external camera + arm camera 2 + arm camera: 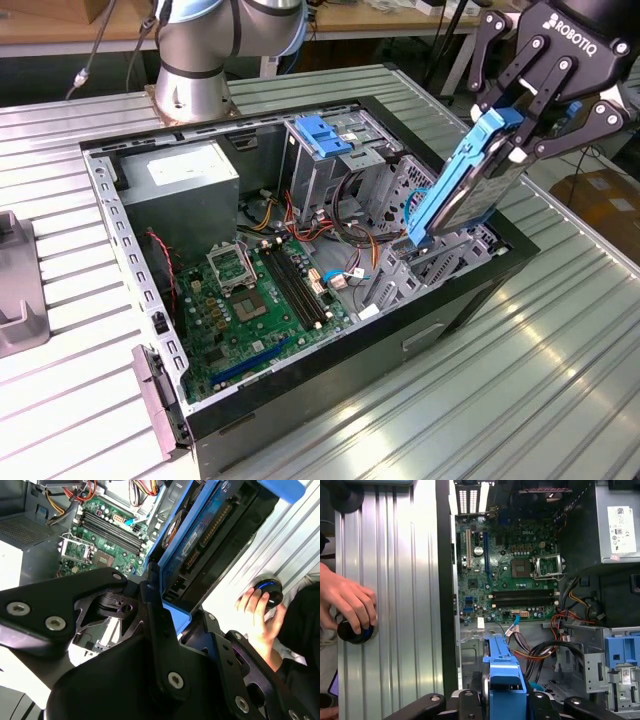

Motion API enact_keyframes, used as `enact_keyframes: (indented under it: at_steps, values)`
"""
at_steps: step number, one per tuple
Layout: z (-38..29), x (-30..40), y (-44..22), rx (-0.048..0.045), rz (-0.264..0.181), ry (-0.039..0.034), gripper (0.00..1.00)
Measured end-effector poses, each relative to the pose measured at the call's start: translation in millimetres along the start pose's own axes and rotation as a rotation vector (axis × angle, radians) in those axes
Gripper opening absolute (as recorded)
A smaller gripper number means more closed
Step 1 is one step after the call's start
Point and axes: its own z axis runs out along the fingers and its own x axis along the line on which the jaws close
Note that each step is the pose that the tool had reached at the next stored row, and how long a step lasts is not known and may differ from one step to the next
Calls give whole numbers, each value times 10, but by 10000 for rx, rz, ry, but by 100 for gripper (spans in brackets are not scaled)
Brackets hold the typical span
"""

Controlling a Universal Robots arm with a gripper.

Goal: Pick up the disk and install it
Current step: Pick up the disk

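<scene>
Your end effector (515, 125) is clamped on the disk (465, 190), gripping it by its upper end so the drive hangs tilted, long axis sloping down toward the open computer case (300, 395). That edge-on hold looks deliberate: the drive's lower end points at the grey metal drive cage (420, 250) on the exterior view's right of the case, so it can go in lengthwise rather than flat. In the first wrist view the blue side rail (504, 680) sits between the fingers, directly above the cage and a tangle of cables (540, 652), which suggests you are lined up over the bay rather than over the motherboard (260, 300). Whether the lower end has touched the cage is hard to say from here; it looks just above it, not seated.

The case lies on its side with the panel off, on a ribbed metal desk (560, 350), the power supply (185, 180) toward the arm's base. A second blue carrier (325, 135) stands in the cage at the far end. A person's hand (350, 605) rests on a round black controller (354, 631) on the desk beside the case. Behind the desk you have wooden benches and loose cables.
</scene>
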Motion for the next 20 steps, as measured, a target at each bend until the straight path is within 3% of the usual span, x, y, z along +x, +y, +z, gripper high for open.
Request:
enact_keyframes:
  at_steps: [7,20]
  values:
    - [-1,-3,-102,0,0,-1,37]
    - [-2,-7,-226,0,0,0,37]
